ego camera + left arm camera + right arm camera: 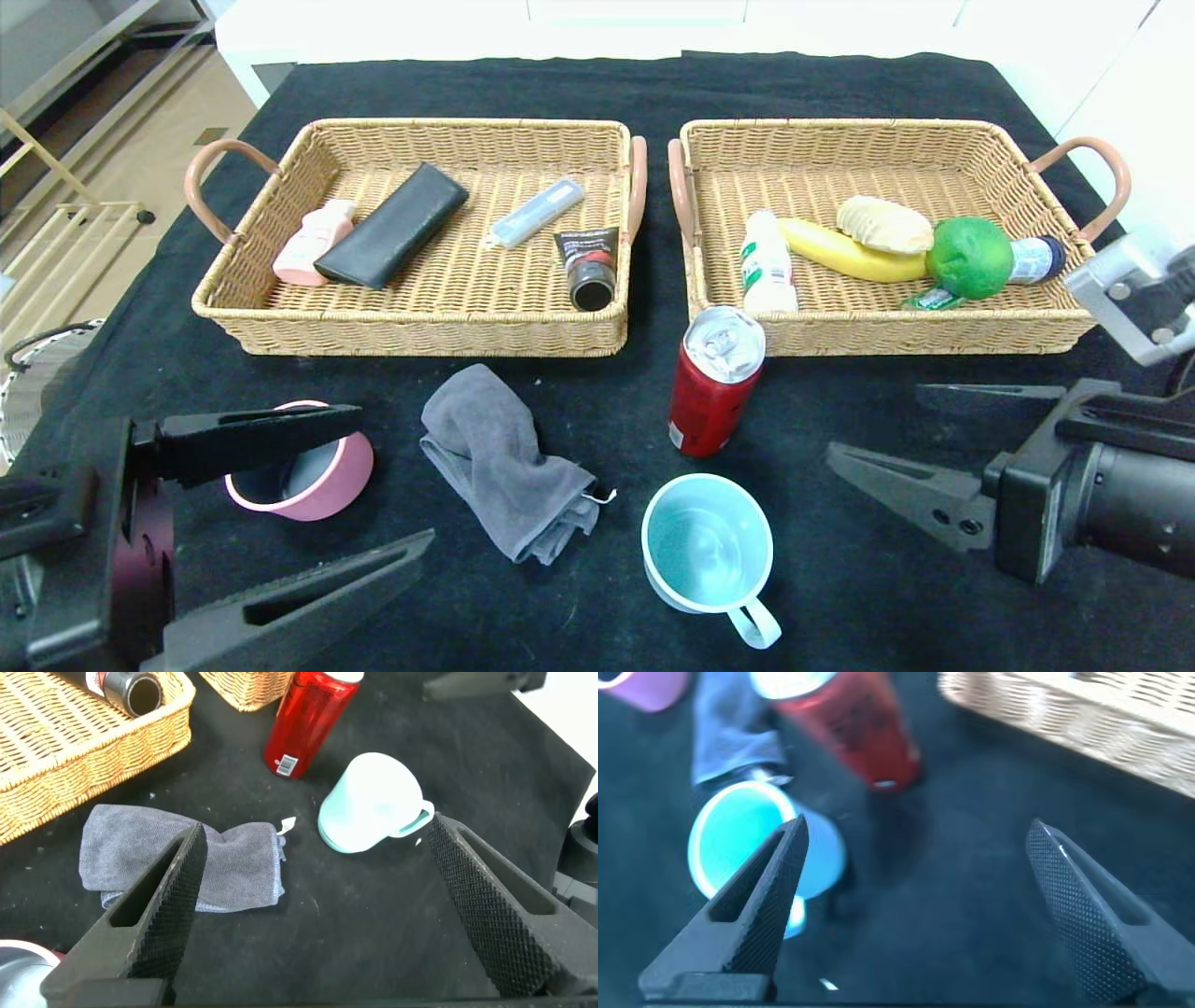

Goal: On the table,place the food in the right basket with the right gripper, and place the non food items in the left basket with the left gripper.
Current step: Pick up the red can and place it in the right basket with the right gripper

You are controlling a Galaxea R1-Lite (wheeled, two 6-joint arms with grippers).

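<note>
Red can (714, 381) upright on the black worktop (887, 597), just in front of the right basket (990, 331) near its inner front corner, silver top up, not held. Likely next in hand: last food left outside, so a job for the right end effector (887, 439), low over the worktop to the can's right, fingers spread wide and empty, pointed toward it. Best taken around the middle of the body, one finger on each side, squeezed gently since thin metal dents, then lifted straight before crossing the basket's front wall. Worth steering clear of the blue mug (708, 553) just in front of the can, and setting down in bare wicker, away from the white bottle (767, 263), banana (845, 254), bread (883, 224) and lime (969, 257) already inside. Farther out: grey cloth (504, 467) and pink bowl (303, 467) waiting for the left basket (429, 327). Left end effector (373, 485) over the bowl's side, likewise spread and empty.
</note>
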